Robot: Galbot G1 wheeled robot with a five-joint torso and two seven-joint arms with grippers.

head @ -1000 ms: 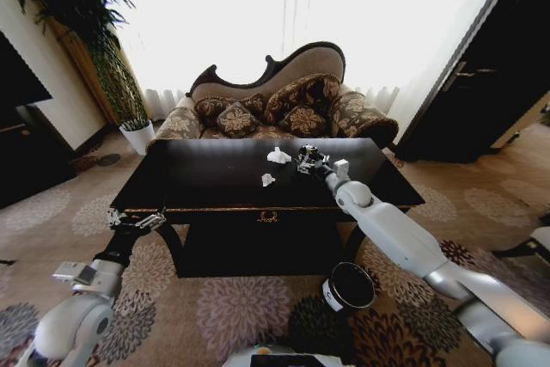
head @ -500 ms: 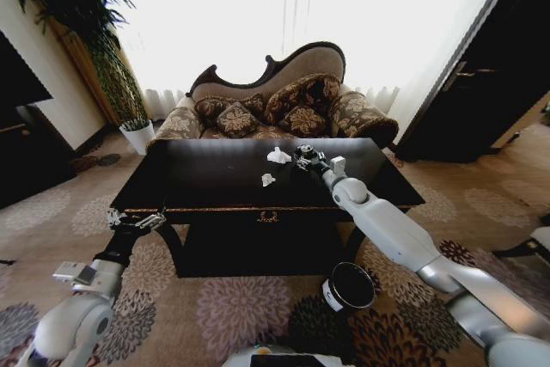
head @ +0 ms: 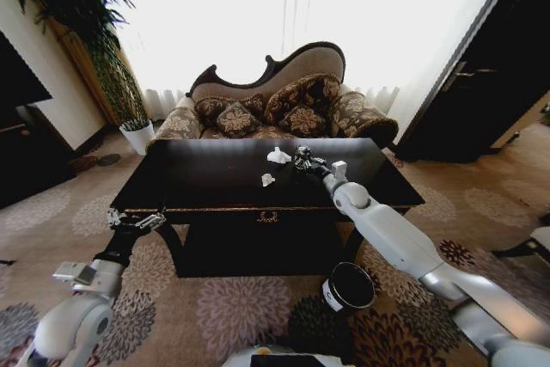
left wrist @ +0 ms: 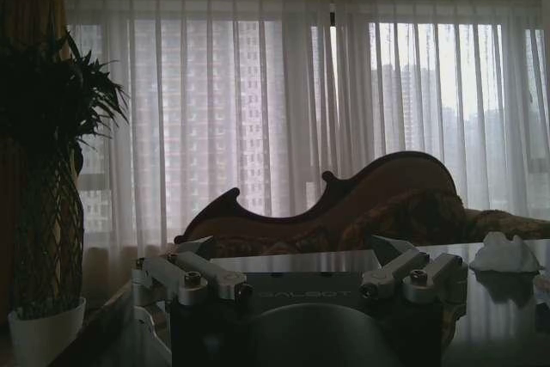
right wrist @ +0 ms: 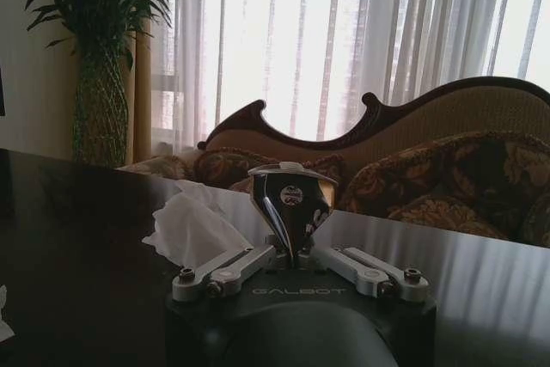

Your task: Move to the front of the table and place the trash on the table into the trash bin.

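Glossy dark counter (head: 215, 178) held a soft, featherlight crumpled tissue (head: 278, 156) just beside the right gripper (head: 300, 159), fingers closed on a shiny dark piece of trash; pinch the tissue's bunched middle.

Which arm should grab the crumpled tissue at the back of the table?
Right. The right gripper is over the table, shut, beside the crumpled tissue. The left gripper, open, hangs low off the table's front left corner, far from either tissue.

Right arm stretched far forward, right hand (head: 301, 159) low and level with its fingers closed on a shiny dark piece of trash, left arm bent low at the robot's side, left hand (head: 136, 221) spread wide, idle
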